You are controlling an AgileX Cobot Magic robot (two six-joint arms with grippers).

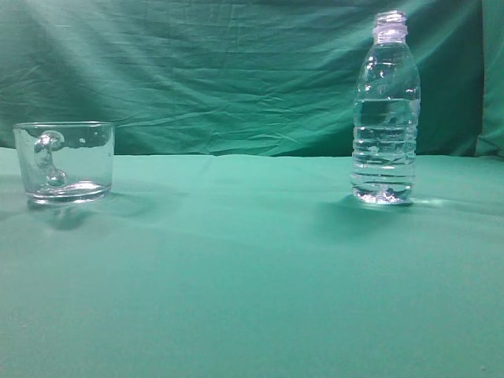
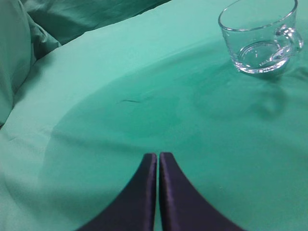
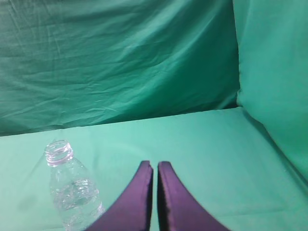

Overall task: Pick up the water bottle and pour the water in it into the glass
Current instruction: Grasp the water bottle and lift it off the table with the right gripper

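- Your right pincer [image 3: 155, 166] has its two dark fingers pressed together with only a hairline between them, and it grips nothing. It hangs above the surface [image 3: 192, 139], with the bottle [image 3: 72, 192] low to its left in the right wrist view.
- Your left pincer [image 2: 158, 156] is closed the same way and equally empty. The glass [image 2: 260, 38] sits well ahead of it and to its right.
- The step in hand looks like the reach for the bottle, so spread the right fingers wide before you close in; shut as they are, they would only knock it over.
- Aim for the ribbed lower body, where the grip should be firmer, and squeeze gently, since thin plastic gives and there is no cap on the neck.
- The bottle [image 1: 385, 110] stands upright on the right side of the surface, long axis vertical, open mouth pointing straight up. The water [image 1: 384, 150] looks to fill roughly the lower half.
- The glass [image 1: 64, 161] stands upright at the left, well apart from the bottle, mouth up and looking empty.
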